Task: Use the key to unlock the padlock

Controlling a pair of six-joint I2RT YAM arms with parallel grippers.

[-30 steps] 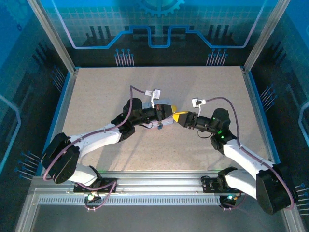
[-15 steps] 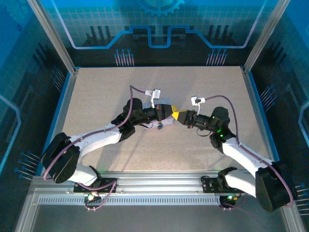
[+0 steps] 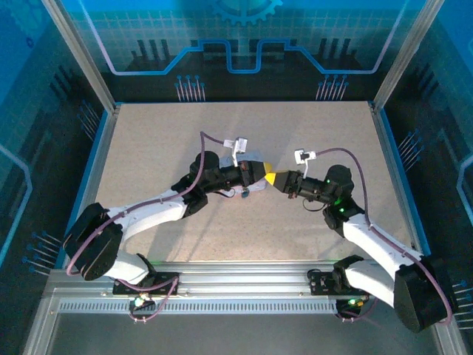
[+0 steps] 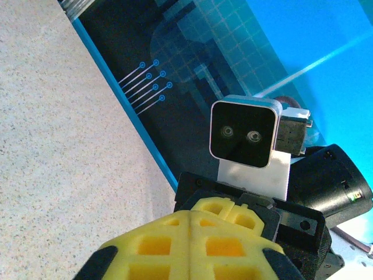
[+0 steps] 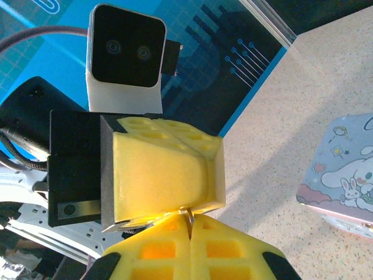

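Speckled beige tabletop (image 3: 148, 148) takes the mid of the top view, blue-edged, w/ blue printed walls (image 3: 236, 44) behind. L arm (image 3: 148, 214) runs from btm left up to ctr. R arm (image 3: 369, 240) runs from btm right up to ctr, so the two meet nose to nose just right of frame ctr. Pastel cartoon tin (image 5: 344, 175) sits on the tabletop at the right edge of the R wrist view, bunny print on its side. In the top view it seems to be the pale patch just under the L wrist, mostly hidden. L claw (image 4: 190, 224): narrow, yellow fingers pressed together to a seam at btm ctr of the L wrist view; can't tell if anything is pinched inside. Facing it, right of ctr, is the white-framed R wrist cam (image 4: 243, 133). R claw (image 5: 189, 230): also narrow, fingers closed to a seam at btm ctr of the R wrist view. Its tips touch the L claw's yellow tips, which sit just above, w/ the L wrist cam (image 5: 125, 46) at upper left. Smallest bit: a thin metal sliver, apparently the key (image 5: 189, 214), sticks up out of the R claw's seam. It is pinched there, right where the two claws touch, well above the tabletop.
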